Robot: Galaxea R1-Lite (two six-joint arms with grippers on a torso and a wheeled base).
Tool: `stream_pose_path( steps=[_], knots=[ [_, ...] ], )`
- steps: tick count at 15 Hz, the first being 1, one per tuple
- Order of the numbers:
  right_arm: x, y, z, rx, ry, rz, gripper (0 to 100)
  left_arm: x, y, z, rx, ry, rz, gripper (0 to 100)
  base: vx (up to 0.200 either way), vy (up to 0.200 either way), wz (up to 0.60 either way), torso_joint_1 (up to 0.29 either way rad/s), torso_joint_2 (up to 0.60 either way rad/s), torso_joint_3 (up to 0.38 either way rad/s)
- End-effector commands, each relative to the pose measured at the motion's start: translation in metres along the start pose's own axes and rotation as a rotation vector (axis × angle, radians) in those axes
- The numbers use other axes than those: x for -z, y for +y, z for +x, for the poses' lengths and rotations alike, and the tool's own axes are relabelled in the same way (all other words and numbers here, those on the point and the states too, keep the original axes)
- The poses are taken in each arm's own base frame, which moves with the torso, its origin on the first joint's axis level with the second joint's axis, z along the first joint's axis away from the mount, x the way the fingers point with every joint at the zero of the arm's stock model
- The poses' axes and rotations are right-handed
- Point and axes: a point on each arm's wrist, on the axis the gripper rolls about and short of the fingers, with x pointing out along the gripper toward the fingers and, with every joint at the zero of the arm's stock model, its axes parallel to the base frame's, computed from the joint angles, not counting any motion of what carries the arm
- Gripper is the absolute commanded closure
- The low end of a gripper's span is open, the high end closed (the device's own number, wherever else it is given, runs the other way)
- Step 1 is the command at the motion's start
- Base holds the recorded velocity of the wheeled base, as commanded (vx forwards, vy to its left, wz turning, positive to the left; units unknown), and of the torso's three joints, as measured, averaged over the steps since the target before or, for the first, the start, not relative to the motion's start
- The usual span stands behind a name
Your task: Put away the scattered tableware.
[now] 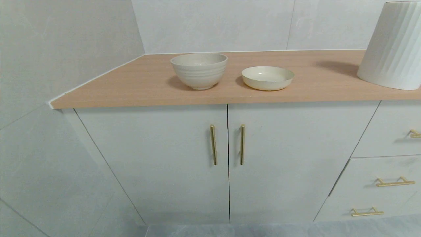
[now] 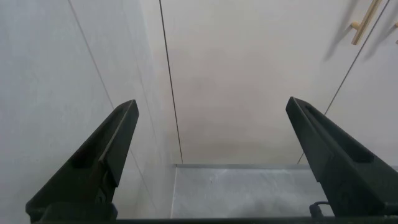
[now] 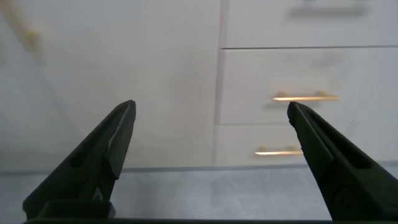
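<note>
In the head view, a ribbed bowl (image 1: 199, 70) is seen upright on the wooden table (image 1: 131, 89), toward the wall corner. A shallow dish (image 1: 267, 77) is set near the bowl on its right, on the same table, upright and not touching it. Well to the right of the bowl, a tall ribbed white container (image 1: 394, 46) stands on the table, cut off by the picture's edge. Below the bowl, two cabinet doors (image 1: 164, 164) are shut, each fitted with an upright gold bar handle (image 1: 213, 144) beside the seam. Lower and to the right of the bowl, a stack of drawers (image 1: 361, 187) with gold handles is seen.

In the left wrist view, the left end effector (image 2: 210, 107) is shown with its two dark fingers (image 2: 106, 155) spread wide and nothing gripped. Pale cabinet panelling and a strip of grey floor (image 2: 236, 193) are seen beyond.

In the right wrist view, the right end effector (image 3: 211, 107) is likewise spread wide and empty. Beyond it, drawer fronts are seen like those lower right of the bowl, with two horizontal drawer handles (image 3: 305, 97) above the floor.
</note>
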Motion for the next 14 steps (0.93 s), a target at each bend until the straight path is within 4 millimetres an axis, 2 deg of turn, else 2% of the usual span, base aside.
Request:
stream_pose_path(
  steps=[1,2,4,7,8,11,14],
  knots=[
    [-0.032,0.002,-0.006,-0.123,-0.071,0.040,0,0.000,0.000,0.000,-0.001,-0.001,0.000,0,0.000,0.000,0.00,0.000,0.00,0.000],
    [-0.049,0.003,-0.002,-0.209,-0.037,0.075,0,0.000,0.000,0.000,-0.001,-0.001,0.000,0,0.000,0.000,0.00,0.000,0.00,0.000],
    [-0.073,0.007,0.021,-0.363,0.100,0.078,0,0.000,0.000,0.000,-0.001,0.001,0.000,0,0.000,0.000,0.00,0.000,0.00,0.000],
    [-0.112,0.016,0.076,-0.652,0.295,0.117,0,0.000,0.000,0.000,-0.001,-0.001,0.000,0,0.000,0.000,0.00,0.000,0.00,0.000],
    [-0.124,0.027,0.098,-0.760,0.345,0.123,0,0.000,0.000,0.000,-0.001,0.001,0.000,0,0.000,0.000,0.00,0.000,0.00,0.000],
    [-0.123,0.067,0.160,-0.893,0.515,0.131,0,0.000,0.000,0.000,-0.001,0.001,0.000,0,0.000,0.000,0.00,0.000,0.00,0.000],
    [-0.110,0.106,0.228,-0.903,0.475,0.126,0,0.000,0.000,0.000,-0.001,0.001,0.000,0,0.000,0.000,0.00,0.000,0.00,0.000]
  ],
)
